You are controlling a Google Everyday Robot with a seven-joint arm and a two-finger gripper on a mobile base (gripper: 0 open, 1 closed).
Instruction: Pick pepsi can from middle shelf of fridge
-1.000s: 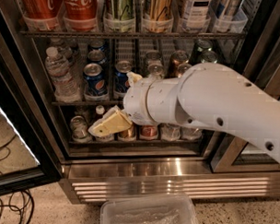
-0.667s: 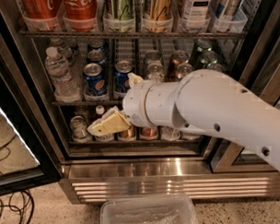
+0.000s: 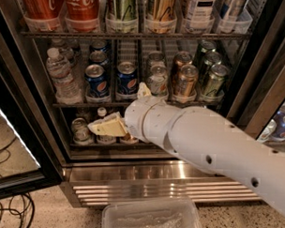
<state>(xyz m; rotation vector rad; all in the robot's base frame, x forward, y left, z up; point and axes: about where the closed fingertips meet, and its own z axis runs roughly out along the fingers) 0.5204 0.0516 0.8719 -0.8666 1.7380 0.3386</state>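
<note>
Two blue pepsi cans (image 3: 96,81) (image 3: 127,78) stand side by side at the front of the middle shelf (image 3: 72,104) of the fridge (image 3: 131,174), with more blue cans behind the left one. My gripper (image 3: 124,109) is in front of the fridge, just below and right of these cans. One cream finger (image 3: 107,127) points left over the lower shelf. The other fingertip (image 3: 143,90) pokes up beside the right pepsi can. The fingers stand apart and hold nothing. My white arm (image 3: 212,142) comes in from the right and hides part of the lower shelf.
A water bottle (image 3: 61,75) stands left of the pepsi cans; silver (image 3: 155,79), bronze (image 3: 186,80) and green cans (image 3: 214,78) stand to the right. Coke and other drinks (image 3: 83,8) fill the top shelf. A clear plastic bin (image 3: 148,219) and cables (image 3: 7,214) lie on the floor.
The rear part of my arm has dropped lower, uncovering the bronze and green cans on the right of the middle shelf. The gripper itself has barely moved.
</note>
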